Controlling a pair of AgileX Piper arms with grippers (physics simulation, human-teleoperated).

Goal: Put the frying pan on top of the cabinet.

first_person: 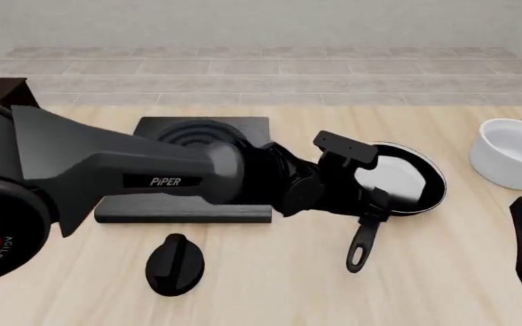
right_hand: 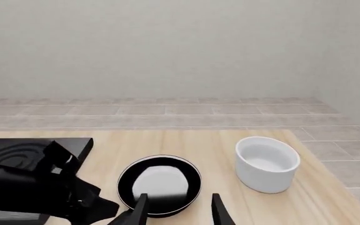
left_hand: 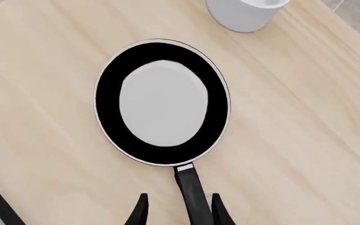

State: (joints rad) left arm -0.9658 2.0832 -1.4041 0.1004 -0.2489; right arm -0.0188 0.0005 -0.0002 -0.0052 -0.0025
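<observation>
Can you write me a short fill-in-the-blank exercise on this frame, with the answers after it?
1. The left gripper has its open fingers on either side of the frying pan's ____.
2. The frying pan rests on the ____, not on the cabinet.
3. The white bowl stands to the ____ of the pan in the front view.
4. The small black knob lies in front of the flat black ____ plate.

Answers: handle; table; right; stove
</observation>
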